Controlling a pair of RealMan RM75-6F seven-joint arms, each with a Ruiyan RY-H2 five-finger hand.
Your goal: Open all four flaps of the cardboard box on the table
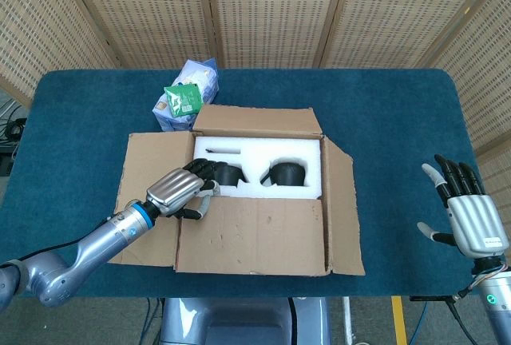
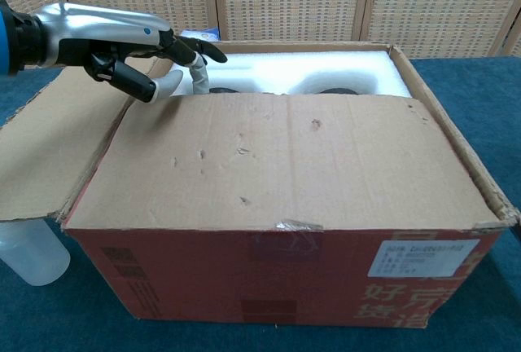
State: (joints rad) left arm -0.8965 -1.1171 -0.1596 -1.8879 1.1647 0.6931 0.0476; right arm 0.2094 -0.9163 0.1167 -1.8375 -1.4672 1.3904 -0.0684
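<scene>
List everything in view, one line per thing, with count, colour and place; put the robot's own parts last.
box: one, brown cardboard, table centre; near flap over the opening, the other three folded out.
foam: one insert, white, inside the box.
black items: two, in the foam's wells.
packets: a bunch, white, blue and green, behind the box's left corner.
bottle: one, clear, left of the box.
table: one, blue cloth.
left hand: one, silver and black, at the near flap's left corner.
right hand: one, open, over the table's right edge.

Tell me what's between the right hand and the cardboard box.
Only bare blue table shows in the head view between the right hand and the cardboard box's right flap. The chest view doesn't show that hand.
</scene>
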